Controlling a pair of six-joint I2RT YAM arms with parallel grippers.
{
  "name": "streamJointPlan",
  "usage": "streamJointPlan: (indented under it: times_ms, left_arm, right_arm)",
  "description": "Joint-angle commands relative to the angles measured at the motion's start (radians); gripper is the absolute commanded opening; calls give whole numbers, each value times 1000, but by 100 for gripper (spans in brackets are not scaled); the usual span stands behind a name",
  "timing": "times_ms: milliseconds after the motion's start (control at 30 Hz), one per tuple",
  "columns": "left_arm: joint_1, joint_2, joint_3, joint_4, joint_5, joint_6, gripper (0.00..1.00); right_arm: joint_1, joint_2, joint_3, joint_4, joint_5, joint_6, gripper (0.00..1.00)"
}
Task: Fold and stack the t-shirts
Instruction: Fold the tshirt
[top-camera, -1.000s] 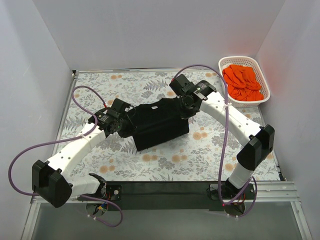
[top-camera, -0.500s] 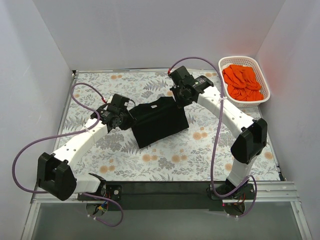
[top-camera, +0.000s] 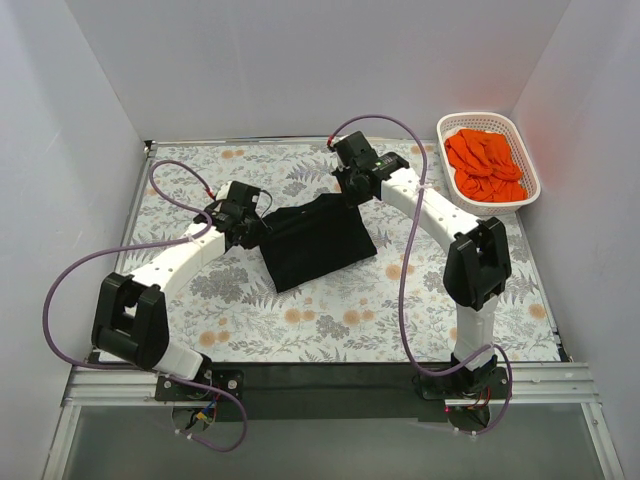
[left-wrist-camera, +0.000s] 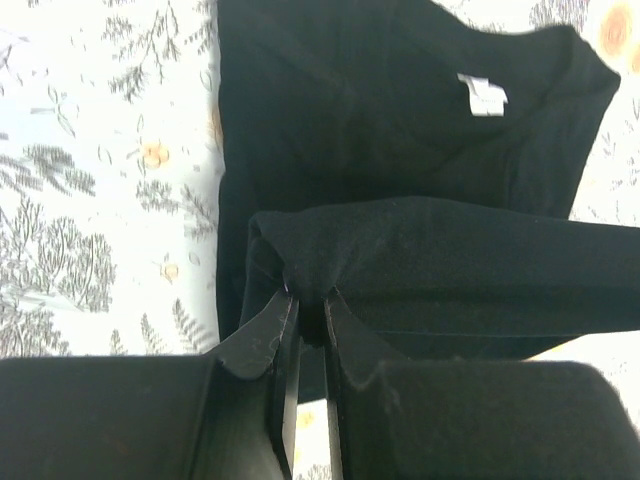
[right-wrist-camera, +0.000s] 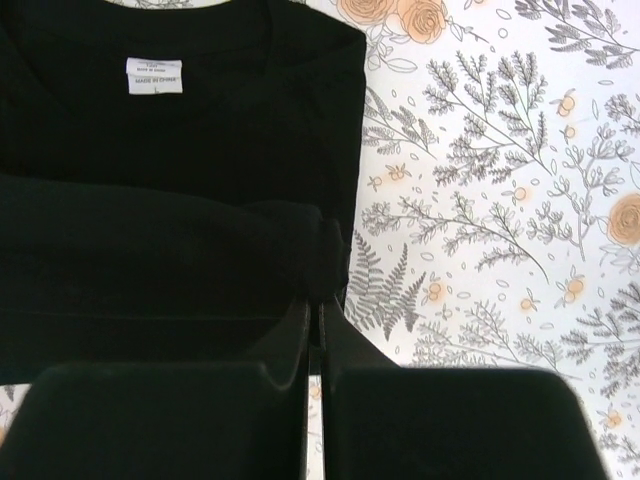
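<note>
A black t-shirt (top-camera: 315, 240) lies partly folded in the middle of the floral table. My left gripper (top-camera: 250, 222) is shut on its left edge, and the left wrist view shows the pinched cloth (left-wrist-camera: 305, 270) lifted above the lower layer with its white neck label (left-wrist-camera: 484, 95). My right gripper (top-camera: 352, 190) is shut on the right end of the lifted fold, nearer me than the collar label (right-wrist-camera: 154, 76). Orange t-shirts (top-camera: 485, 165) are heaped in the basket at the far right.
A white lattice basket (top-camera: 530, 190) stands in the back right corner against the wall. White walls close in the table on three sides. Purple cables loop over both arms. Bare floral tabletop (top-camera: 400, 300) lies in front of the shirt.
Both grippers have carried the near edge of the black shirt away from me toward its collar, doubling it over. The folded shirt now looks shorter front to back.
</note>
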Motion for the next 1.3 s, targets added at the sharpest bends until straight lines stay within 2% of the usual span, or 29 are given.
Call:
streamJointPlan:
  times_ms: [0,500,667,1033,1267]
  left_arm:
    - [37,13,3,24,-87,39,0]
    - [61,139,-29,149,-93,37,0]
    - [63,133,-52,172,-130,14,0]
    - [63,104,-64,194,-150,13,0]
    - [63,138,-67,199,-159,11,0]
  right_arm:
    - [-38,21,42,80,24,-39,1]
    - [-77,134,31,225,-7,-77,1]
    - [-86,150,-10,308,-2,-82,1]
    - [-100,162,-52,380,1,-73,1]
    - [-107,197,-59,393,1,-87,1]
